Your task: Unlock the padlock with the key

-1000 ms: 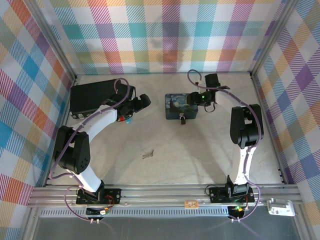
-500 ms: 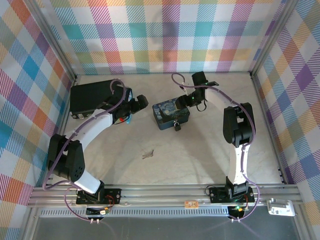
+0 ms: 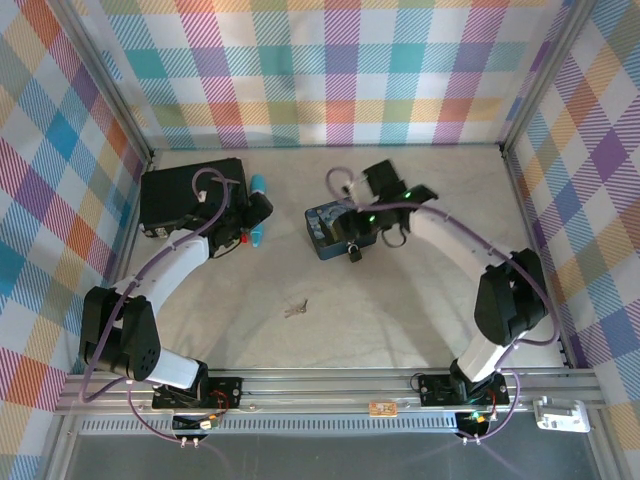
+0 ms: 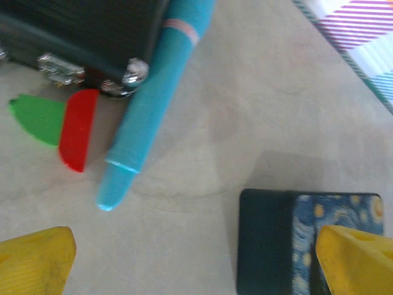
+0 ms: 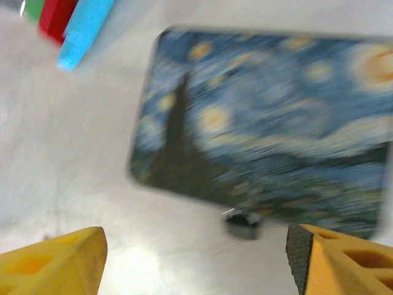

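The padlock (image 3: 354,254) is a tiny dark body hanging at the near edge of the blue-and-yellow painted box (image 3: 324,231). In the right wrist view the padlock (image 5: 242,225) is blurred, just below the box (image 5: 264,117). My right gripper (image 3: 358,228) hovers over the box's near side. It is open (image 5: 196,264), and bare table lies between its yellow fingers (image 5: 52,261). The key (image 3: 295,309) lies alone on the table nearer the bases. My left gripper (image 3: 252,212) stands wide open (image 4: 196,264) beside a light-blue cylinder (image 4: 153,104), holding nothing.
A black case (image 3: 188,193) sits at the back left, with a red piece (image 4: 78,129) and a green piece (image 4: 38,117) at its corner. The cylinder (image 3: 257,185) lies against it. The box's dark end (image 4: 267,239) faces the left gripper. Plaid walls close in three sides.
The painted box slid left and turned slightly. My right gripper followed it leftward and nearer, opening wider. My left gripper drew back toward the black case, uncovering the cylinder.
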